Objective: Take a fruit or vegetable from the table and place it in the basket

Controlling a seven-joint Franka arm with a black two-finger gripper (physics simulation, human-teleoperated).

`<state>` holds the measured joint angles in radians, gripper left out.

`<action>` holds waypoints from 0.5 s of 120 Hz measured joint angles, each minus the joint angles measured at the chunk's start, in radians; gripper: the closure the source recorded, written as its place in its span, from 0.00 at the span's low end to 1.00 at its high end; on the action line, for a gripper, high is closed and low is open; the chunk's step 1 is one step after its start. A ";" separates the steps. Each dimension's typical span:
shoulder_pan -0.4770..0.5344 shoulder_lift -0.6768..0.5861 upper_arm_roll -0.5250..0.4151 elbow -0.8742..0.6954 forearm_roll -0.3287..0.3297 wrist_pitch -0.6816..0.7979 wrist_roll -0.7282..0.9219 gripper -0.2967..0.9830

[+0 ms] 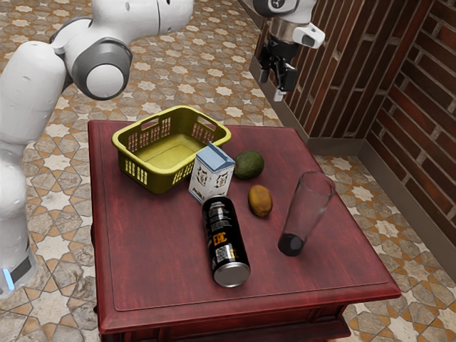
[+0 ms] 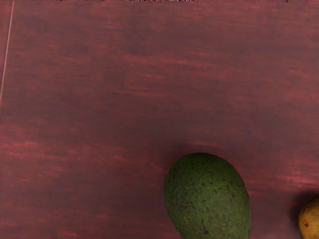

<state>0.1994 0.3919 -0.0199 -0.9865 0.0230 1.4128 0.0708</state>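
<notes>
A dark red wooden desk [image 1: 142,263] bears a yellow-green plastic basket [image 1: 146,178]; toward the exterior view's right of the basket are a tall clear glass [image 1: 309,203], black cylindrical can [image 1: 222,231] and blue-and-white carton [image 1: 212,177]. Above that side, the black jaws stand parted, empty. Outside the basket lie a dark green avocado [image 1: 249,165] and smaller orange-brown fruit [image 1: 261,201].

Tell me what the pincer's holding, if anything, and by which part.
Nothing is held: the open pincer hangs empty in the air, and the avocado rests on the table.
</notes>
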 joint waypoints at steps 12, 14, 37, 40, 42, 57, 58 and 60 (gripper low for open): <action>0.001 0.001 0.001 0.000 0.000 0.001 0.002 0.23; 0.001 0.001 0.002 0.000 0.000 0.001 0.002 0.23; 0.001 0.001 0.005 0.000 -0.008 0.003 0.005 0.23; 0.001 0.001 0.004 0.000 -0.008 0.005 0.004 0.23; 0.000 0.001 0.003 0.001 -0.008 0.005 0.003 0.23; -0.025 0.002 -0.013 0.000 -0.012 0.024 -0.005 0.23; -0.026 0.002 -0.015 0.000 -0.012 0.025 -0.006 0.23; -0.028 0.003 -0.022 0.000 -0.013 0.027 -0.007 0.23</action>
<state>0.1710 0.3945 -0.0418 -0.9867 0.0098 1.4394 0.0635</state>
